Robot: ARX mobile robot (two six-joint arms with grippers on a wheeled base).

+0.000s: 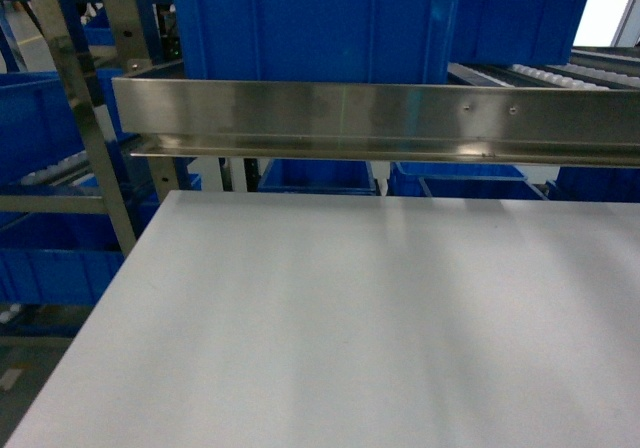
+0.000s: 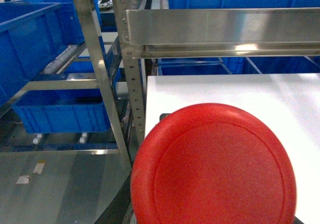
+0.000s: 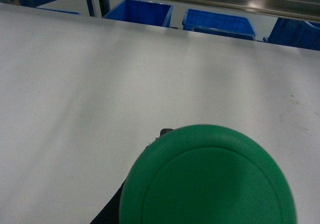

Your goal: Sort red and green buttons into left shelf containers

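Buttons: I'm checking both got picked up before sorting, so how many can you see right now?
2. The red button fills the left wrist view; the green button fills the right wrist view. None shows in the head view.

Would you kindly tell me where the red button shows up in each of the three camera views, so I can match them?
Head: not in it; the white table and the steel shelf rail show.
Left wrist: the red button fills the lower middle, close to the lens, over the table's left edge.
Right wrist: not in it; a green button sits there instead.
Shared landmark: the white table, in all three views.
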